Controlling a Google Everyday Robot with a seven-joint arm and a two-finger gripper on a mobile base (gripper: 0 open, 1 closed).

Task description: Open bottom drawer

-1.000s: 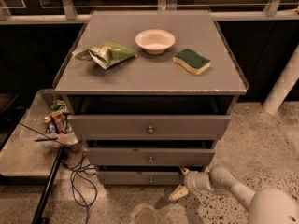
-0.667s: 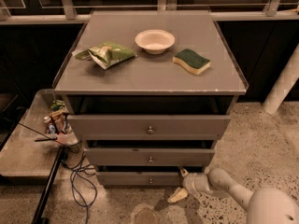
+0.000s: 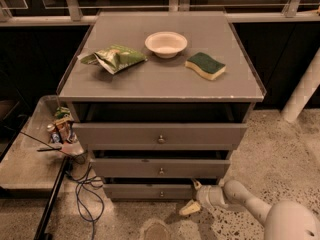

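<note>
The bottom drawer point(image 3: 145, 191) is the lowest and shallowest grey front of the cabinet, with a small round metal knob point(image 3: 161, 193) at its centre. It sits slightly out from the cabinet body. My gripper point(image 3: 193, 197) is low by the floor at the right end of this drawer's front, right of the knob and not on it. Its fingers point(image 3: 190, 208) are spread apart, one up by the drawer's top right corner and one down near the floor. It holds nothing.
The cabinet top point(image 3: 150, 79) holds a green chip bag point(image 3: 116, 58), a white bowl point(image 3: 166, 43) and a green-yellow sponge point(image 3: 205, 65). A low tray point(image 3: 25, 169) with small items and cables point(image 3: 85, 194) lies on the left. A white post point(image 3: 302, 94) stands at right.
The gripper has edged very slightly left toward the bottom drawer's right end. The drawers have not moved.
</note>
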